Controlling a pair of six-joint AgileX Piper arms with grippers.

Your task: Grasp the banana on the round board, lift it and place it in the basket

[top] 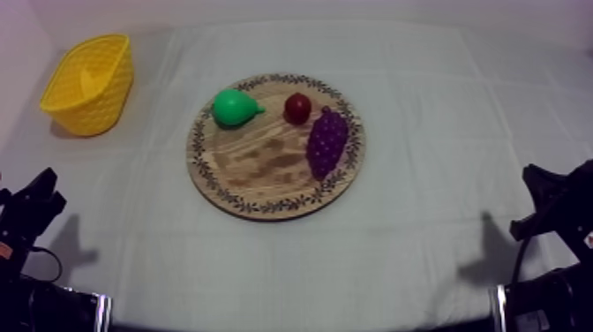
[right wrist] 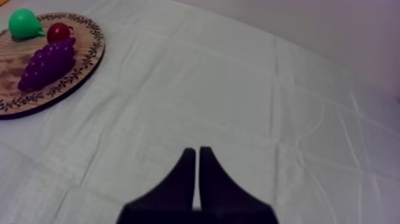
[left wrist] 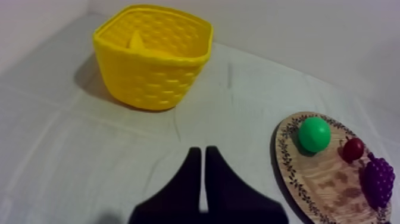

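Observation:
The yellow basket stands at the table's far left, and a yellow banana lies inside it against the wall. The round wooden board in the middle carries a green pear, a small red fruit and purple grapes. My left gripper is shut on nothing, well above the cloth in front of the basket; from above it sits at the near left. My right gripper is also shut on nothing, well right of the board, resting at the near right.
Bare grey-white cloth stretches between the board and each arm. A pale wall runs behind the basket and along the table's far edge.

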